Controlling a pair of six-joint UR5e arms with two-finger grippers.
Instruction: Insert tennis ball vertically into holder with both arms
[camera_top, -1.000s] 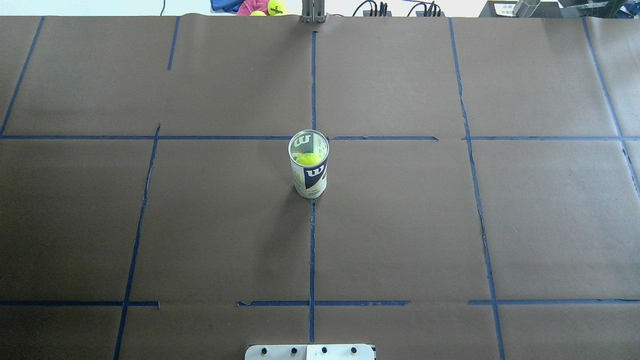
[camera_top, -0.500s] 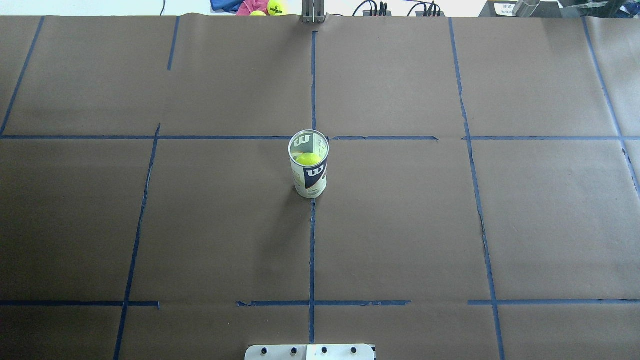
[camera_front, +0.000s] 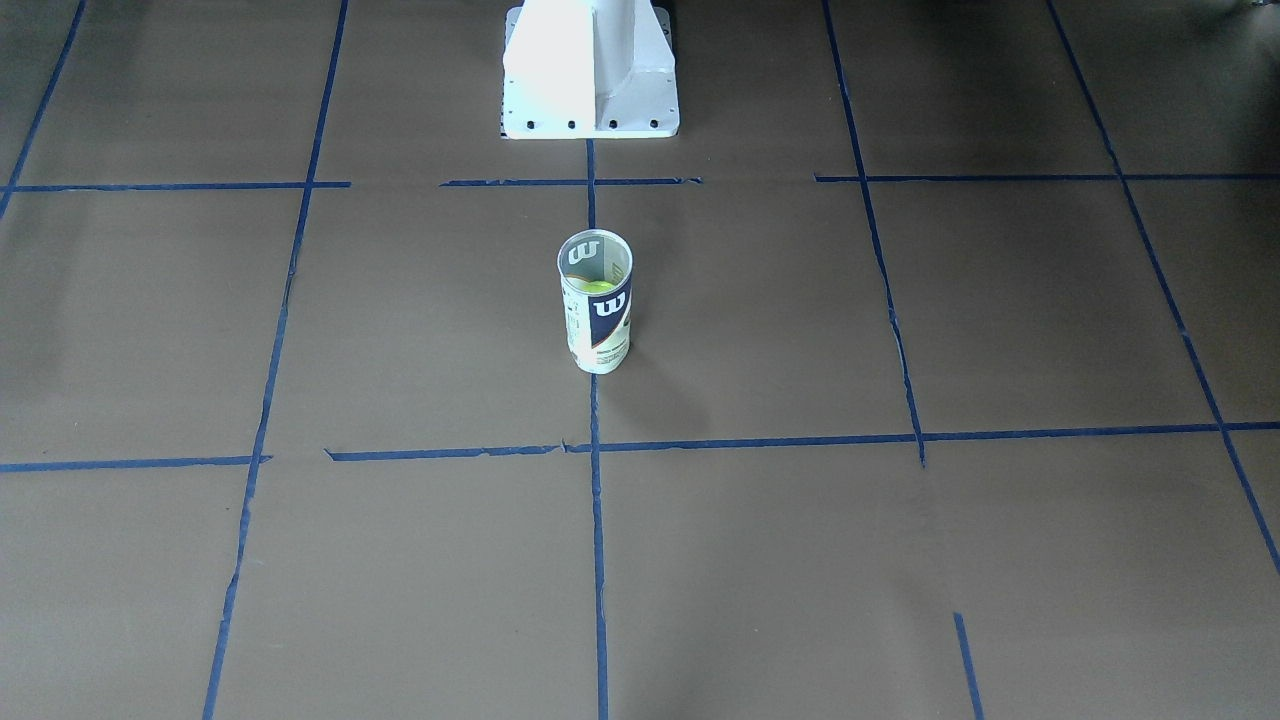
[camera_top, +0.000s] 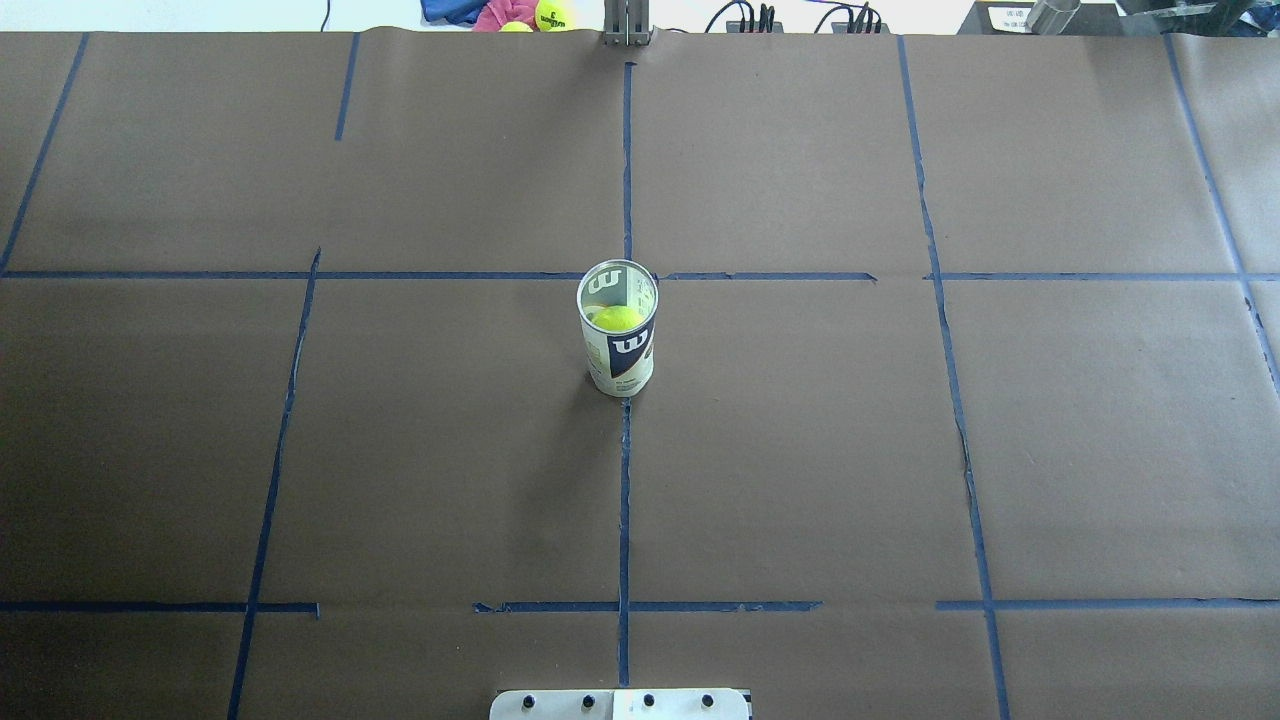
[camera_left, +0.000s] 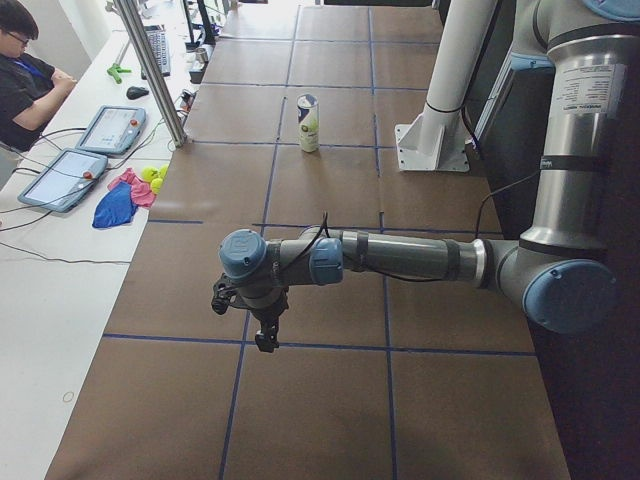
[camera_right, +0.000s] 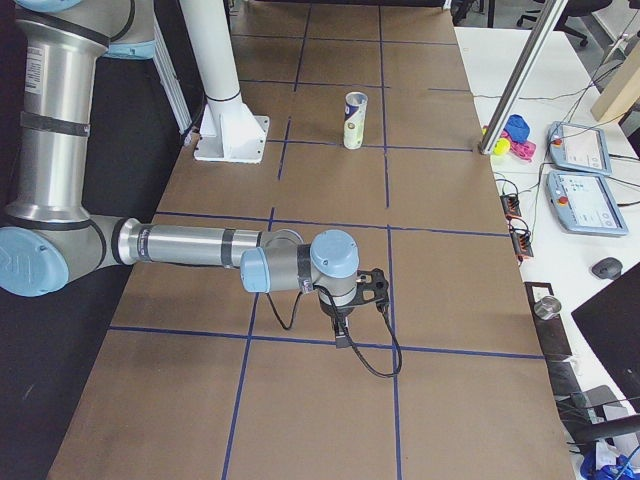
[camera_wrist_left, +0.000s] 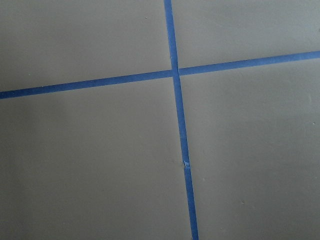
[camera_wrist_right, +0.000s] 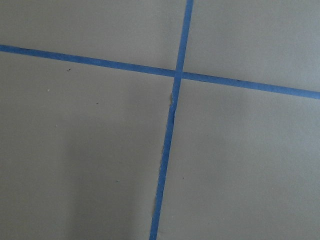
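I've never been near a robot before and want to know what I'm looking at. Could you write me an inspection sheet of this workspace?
Surface: table covered in brown paper with a blue tape grid.
Job's things: holder upright at the centre, top open, tennis ball inside.
Clutter: spare balls and coloured cloths beyond the paper's edge.
Grippers: left tool and right tool hang over bare paper, well away from the holder; open or shut cannot be told.
Cables: black cable looping off the right wrist; plugs at the far edge.
Surroundings: white pedestal; a person seated by two tablets.
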